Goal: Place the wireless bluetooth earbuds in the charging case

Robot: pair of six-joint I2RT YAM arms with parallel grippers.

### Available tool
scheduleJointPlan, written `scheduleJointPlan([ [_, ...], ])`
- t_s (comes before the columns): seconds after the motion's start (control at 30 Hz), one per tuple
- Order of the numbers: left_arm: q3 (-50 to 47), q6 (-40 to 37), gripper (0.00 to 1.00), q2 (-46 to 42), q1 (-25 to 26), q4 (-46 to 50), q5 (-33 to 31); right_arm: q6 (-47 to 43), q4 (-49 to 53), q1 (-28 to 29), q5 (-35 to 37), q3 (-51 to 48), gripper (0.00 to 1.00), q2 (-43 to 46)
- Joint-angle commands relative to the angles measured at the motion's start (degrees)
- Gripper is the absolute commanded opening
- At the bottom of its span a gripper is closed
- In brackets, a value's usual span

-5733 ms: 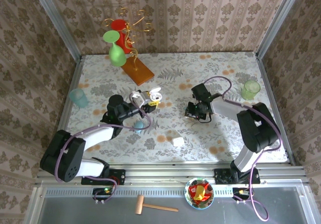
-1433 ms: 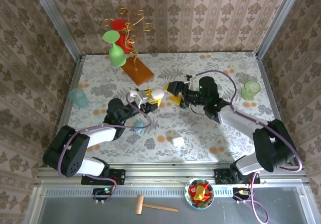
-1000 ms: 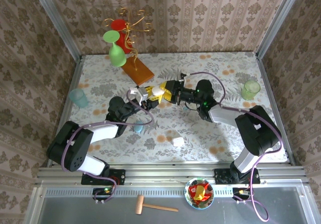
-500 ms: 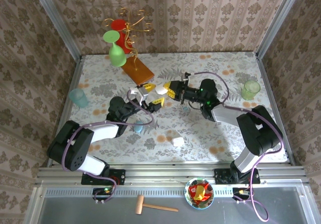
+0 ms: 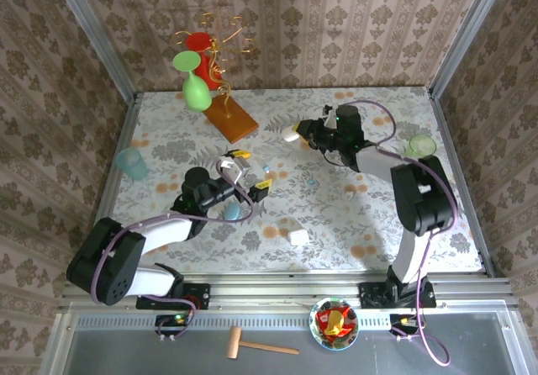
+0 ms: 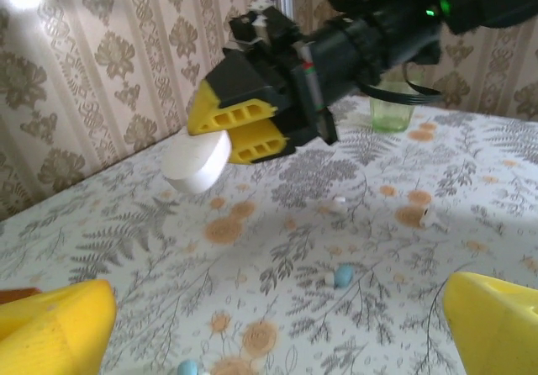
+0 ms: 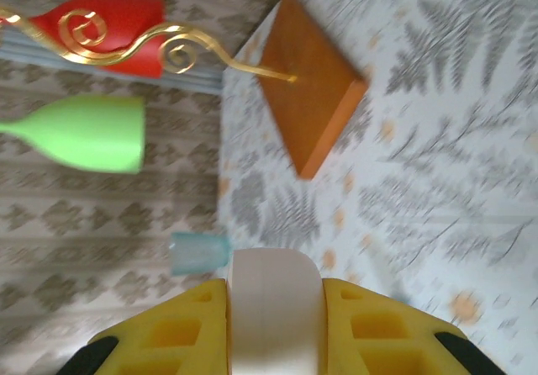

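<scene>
Our right pincer (image 5: 294, 131) is clamped shut on a white oval charging case (image 7: 272, 295) and holds it above the table (image 5: 378, 224), just right of the wooden base (image 5: 229, 116). Our left pincer (image 5: 251, 170) is spread wide on the near side of the wooden base, with nothing between its yellow fingers (image 6: 55, 333). A pale blue earbud (image 6: 343, 276) and a white earbud (image 6: 424, 217) lie loose on the table, near-right of the wooden base and apart from the charging case. Further toward us from the base sit a pale blue case (image 5: 231, 211) and a white square case (image 5: 298, 236).
</scene>
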State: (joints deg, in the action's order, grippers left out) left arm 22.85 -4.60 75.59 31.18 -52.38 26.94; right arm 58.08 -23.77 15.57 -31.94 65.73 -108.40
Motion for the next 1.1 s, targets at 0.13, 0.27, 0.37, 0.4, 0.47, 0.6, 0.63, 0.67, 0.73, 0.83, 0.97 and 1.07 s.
scheduleJointPlan([
  [0.13, -2.1, -2.5, 1.0, -3.1, 0.6, 5.8, -3.3, -5.6, 8.2, 0.1, 6.0, 13.1, 0.2, -13.3],
  [0.27, -2.2, -2.8, 1.0, -3.6, 0.6, 6.8, -4.0, -5.9, 11.3, 0.1, 7.8, 18.4, 0.21, -18.6],
  [0.37, -2.1, -2.6, 1.0, -4.6, 0.5, 8.3, -5.1, -6.6, 13.0, 0.0, 10.6, 19.9, 0.23, -20.5],
  [0.4, -2.1, -2.5, 1.0, -4.9, 0.6, 9.1, -5.8, -6.7, 13.8, 0.0, 10.9, 20.3, 0.25, -21.0],
  [0.47, -1.4, -1.7, 1.0, -6.1, 0.6, 12.4, -7.4, -6.7, 14.2, -0.2, 11.8, 20.2, 0.31, -21.1],
  [0.6, -0.4, -0.2, 1.0, -7.6, 0.7, 18.1, -11.4, -9.2, 16.0, -0.4, 14.0, 19.1, 0.55, -18.0],
  [0.63, -0.2, 0.2, 1.0, -7.8, 0.7, 19.0, -12.6, -10.2, 17.2, -0.5, 15.7, 18.5, 0.62, -16.7],
  [0.67, 0.3, 1.1, 1.0, -8.3, 0.8, 21.7, -14.6, -11.7, 18.8, -0.5, 18.0, 17.7, 0.7, -14.8],
  [0.73, 2.6, 4.1, 1.0, -9.6, 1.2, 29.8, -19.6, -14.9, 21.4, -0.5, 21.4, 16.1, 0.79, -11.0],
  [0.83, 6.1, 8.7, 1.0, -11.9, 1.8, 43.2, -25.9, -19.7, 23.9, -0.4, 23.7, 12.6, 0.89, -4.9],
  [0.97, 10.3, 13.5, 1.0, -13.4, 3.7, 60.8, -33.5, -24.2, 25.0, -0.1, 23.1, 7.0, 0.93, 3.2],
  [1.07, 11.8, 15.2, 1.0, -13.0, 5.3, 67.5, -35.4, -26.0, 25.0, 0.5, 22.2, 2.8, 0.93, 8.1],
])
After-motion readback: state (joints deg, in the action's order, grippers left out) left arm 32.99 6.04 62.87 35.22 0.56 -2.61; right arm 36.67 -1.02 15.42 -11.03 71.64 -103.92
